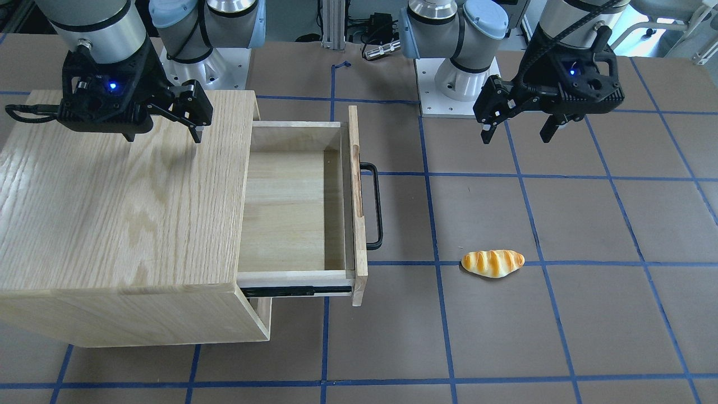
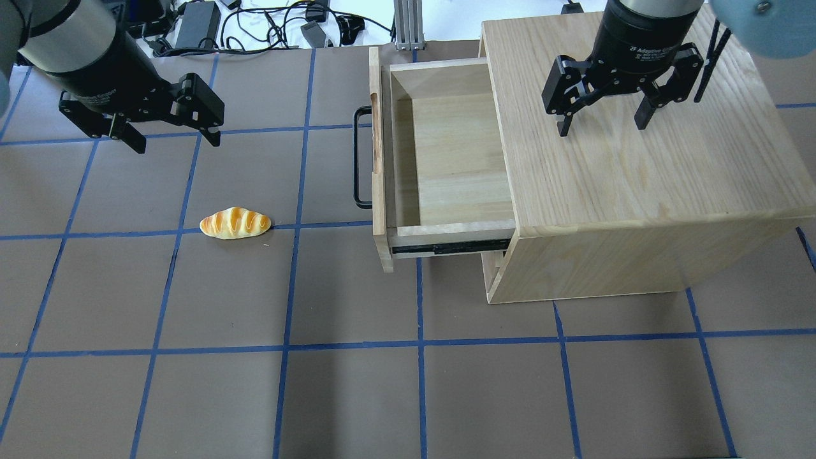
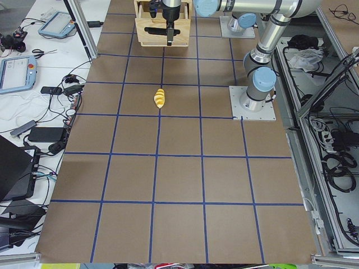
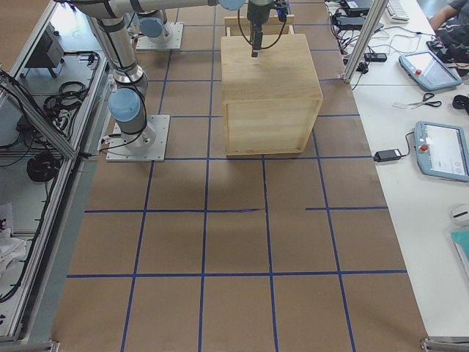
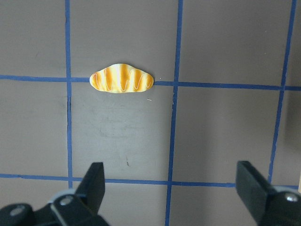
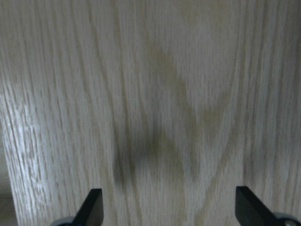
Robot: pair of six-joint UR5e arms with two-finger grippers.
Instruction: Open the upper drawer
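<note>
Inventory on the table [image 2: 357, 395]:
- Wooden cabinet [image 2: 637, 185]: one, toward the right end.
- Upper drawer [image 2: 459, 159]: one, fitted with one black bar handle [image 2: 356, 159]; one slide rail [image 2: 446, 247] is visible.
- Bread roll [image 2: 235, 224]: one, toward the left end.
- Grippers: two, namely the left gripper [image 2: 177, 143] and the right gripper [image 2: 601, 127].

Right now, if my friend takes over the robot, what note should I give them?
The left tool is open and empty. It hangs over the table and does not touch the bread roll.
The right tool is open and empty, above the top of the cabinet.
The upper drawer is pulled well out of the cabinet and has nothing inside. Nothing holds its black bar handle.
Done: the drawer looks open.
Left: probably nothing, unless it should slide out further.
</note>
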